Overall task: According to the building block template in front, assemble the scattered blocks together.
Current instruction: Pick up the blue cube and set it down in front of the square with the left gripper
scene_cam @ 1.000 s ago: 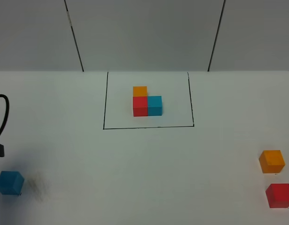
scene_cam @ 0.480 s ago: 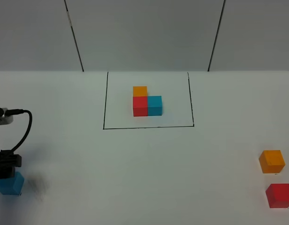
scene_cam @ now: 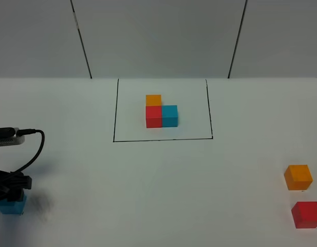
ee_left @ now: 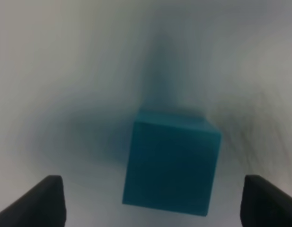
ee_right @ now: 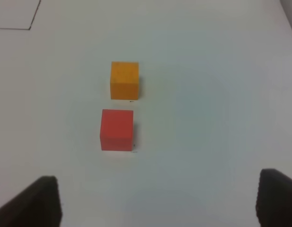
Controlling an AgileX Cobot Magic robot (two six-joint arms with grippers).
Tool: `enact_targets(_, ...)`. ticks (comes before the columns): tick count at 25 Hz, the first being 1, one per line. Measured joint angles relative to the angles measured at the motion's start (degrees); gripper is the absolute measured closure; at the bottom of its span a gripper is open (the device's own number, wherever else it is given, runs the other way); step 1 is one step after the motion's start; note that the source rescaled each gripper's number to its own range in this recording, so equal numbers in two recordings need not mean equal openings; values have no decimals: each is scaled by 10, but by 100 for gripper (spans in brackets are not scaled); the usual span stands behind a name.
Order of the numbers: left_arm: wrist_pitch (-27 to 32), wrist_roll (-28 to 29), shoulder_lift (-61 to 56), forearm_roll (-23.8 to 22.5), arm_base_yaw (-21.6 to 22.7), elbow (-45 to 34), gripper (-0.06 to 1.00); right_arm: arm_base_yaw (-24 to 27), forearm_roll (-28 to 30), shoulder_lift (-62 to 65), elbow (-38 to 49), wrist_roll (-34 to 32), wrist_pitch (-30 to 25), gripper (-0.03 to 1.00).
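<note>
Exterior high view puts the task at its very start: none of the scattered blocks has been joined to another. At the near left edge of the white table (scene_cam: 158, 195), the left gripper (ee_left: 155, 203) hangs directly over the cyan-blue cube (scene_cam: 10, 207). The left wrist view shows its jaws spread wide on either side of the cube, with clear gaps, so nothing is gripped. In the middle, on the far side, the building block template (scene_cam: 161, 113) sits inside its black drawn rectangle (scene_cam: 114, 139): orange behind red, cyan-blue to the right of red. Well apart at the near right lie the orange cube (scene_cam: 298, 177) and, just nearer, the red cube (scene_cam: 306, 214), close together but not touching. The right gripper (ee_right: 160, 201) is spread open and empty short of them. By my reading, all three pick-ups and the L-shaped assembly remain.
</note>
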State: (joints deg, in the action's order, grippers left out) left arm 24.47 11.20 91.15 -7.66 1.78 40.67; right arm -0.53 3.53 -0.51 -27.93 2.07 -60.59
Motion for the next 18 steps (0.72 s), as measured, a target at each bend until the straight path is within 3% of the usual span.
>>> enact_targets(13,-57,-1,65,2,0,1,-2,0,0,0,0,0,0,20)
enact_targets(16,-60,-1,82,2,0,1,14,0,0,0,0,0,0,20)
enact_targets(18,-61,-1,91,2,0,3,43,0,0,0,0,0,0,20)
